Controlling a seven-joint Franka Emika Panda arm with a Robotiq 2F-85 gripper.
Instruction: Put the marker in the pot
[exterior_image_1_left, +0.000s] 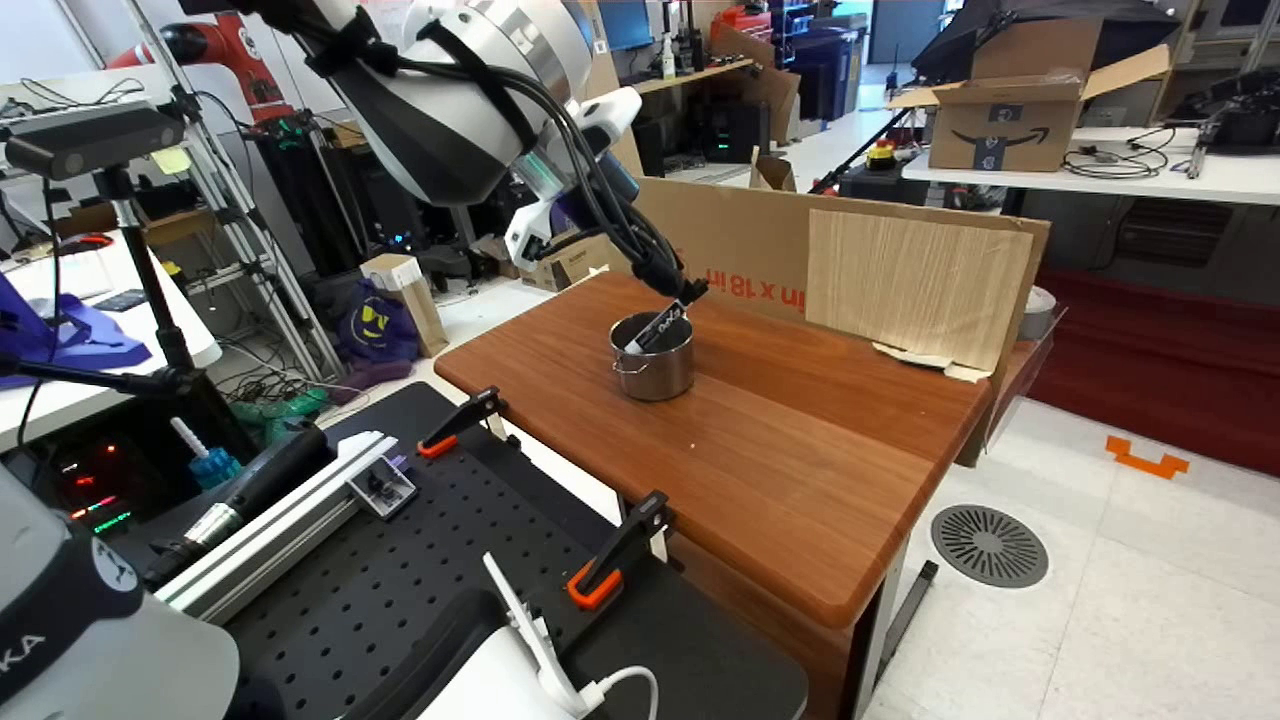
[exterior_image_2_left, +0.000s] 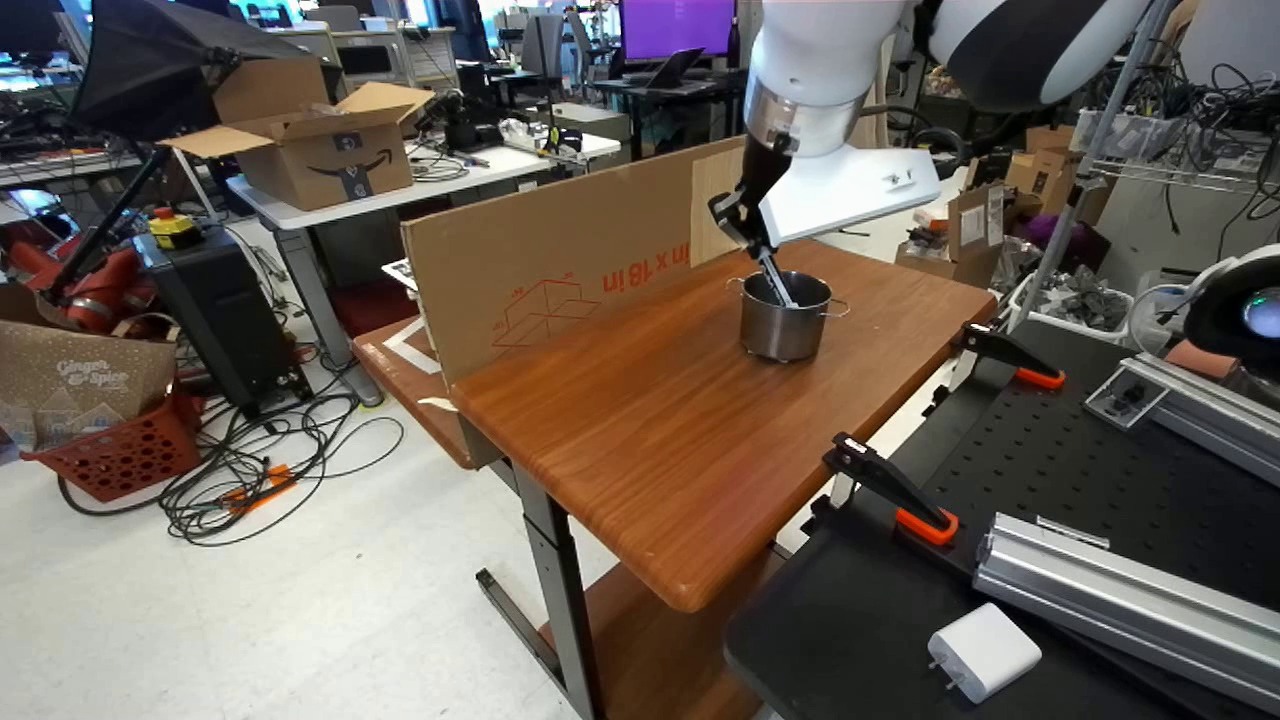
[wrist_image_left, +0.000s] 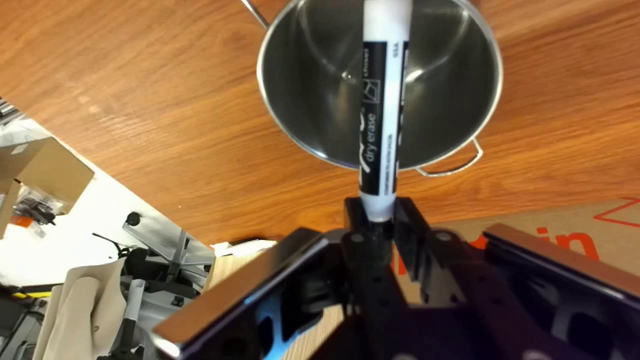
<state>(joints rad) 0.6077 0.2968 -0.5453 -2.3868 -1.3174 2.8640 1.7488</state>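
Black fingers (wrist_image_left: 355, 216) of the gripper (wrist_image_left: 380, 220) are clamped on the end of the marker (wrist_image_left: 382, 115), one finger to each side of it in the wrist view. The marker is white at both ends, with a black label along its body that reads "dry erase". In both exterior views it is tilted, and its lower white end shows within the rim of the pot (exterior_image_1_left: 655, 380). Whether that end touches the metal, and how deep it reaches, cannot be told. The pot is shiny and grey, upright on a brown wooden table (exterior_image_1_left: 780, 470), with a wire handle on either side. A white and black arm (exterior_image_1_left: 410, 100) hangs over the table.

Along the table's far edge stands a cardboard panel (exterior_image_1_left: 725, 230) with red printing, upside down, and a wood-grained sheet (exterior_image_1_left: 915, 285) against its face. At the near side is a black board (exterior_image_1_left: 480, 520) with rows of holes, and two clamps (exterior_image_1_left: 625, 550) with orange parts sit at its edge. In an exterior view a white plug (exterior_image_2_left: 985, 652) lies near a metal rail (exterior_image_2_left: 1130, 590). Well apart from all this, a cardboard box (exterior_image_1_left: 1000, 135) with spread flaps stands on a white table (exterior_image_1_left: 1240, 187).
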